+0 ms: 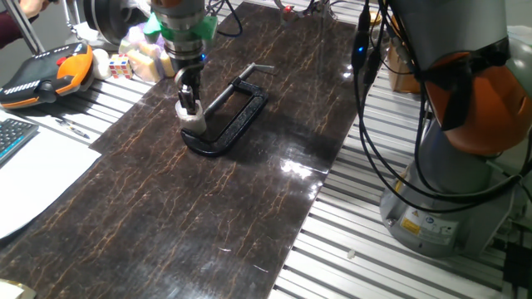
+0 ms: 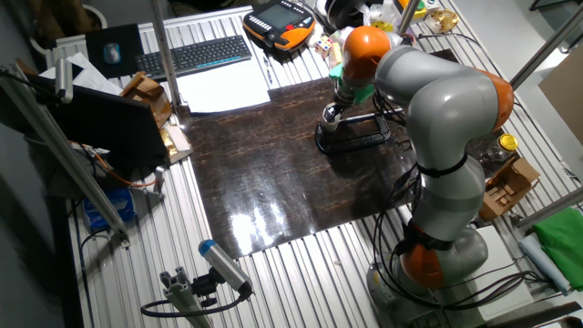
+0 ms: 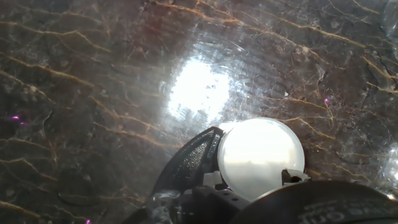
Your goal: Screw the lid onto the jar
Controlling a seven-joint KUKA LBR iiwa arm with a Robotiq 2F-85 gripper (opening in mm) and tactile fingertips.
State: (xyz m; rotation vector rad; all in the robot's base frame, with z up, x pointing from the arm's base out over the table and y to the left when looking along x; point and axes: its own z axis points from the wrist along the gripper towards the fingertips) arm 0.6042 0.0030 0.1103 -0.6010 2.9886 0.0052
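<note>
So the gripper [image 1: 190,106] is straight down over the small whitish jar [image 1: 195,122], which sits on the dark marbled table [image 1: 208,216] right at the near-left end of the black C-clamp [image 1: 233,116]. In the hand view the fingers look pinched in on either side of the lid [image 3: 261,155], a bright blown-out disc, though one fingertip [image 3: 294,177] barely pokes out and the glare hides the edges. Honestly can't tell where lid ends and jar starts, though in the other fixed view the arm [image 2: 437,100] leaves most of that spot in sight.

the black c-clamp [image 1: 229,116] crowds the jar [image 1: 194,121] on one side; open tabletop [image 1: 166,208] elsewhere.
</note>
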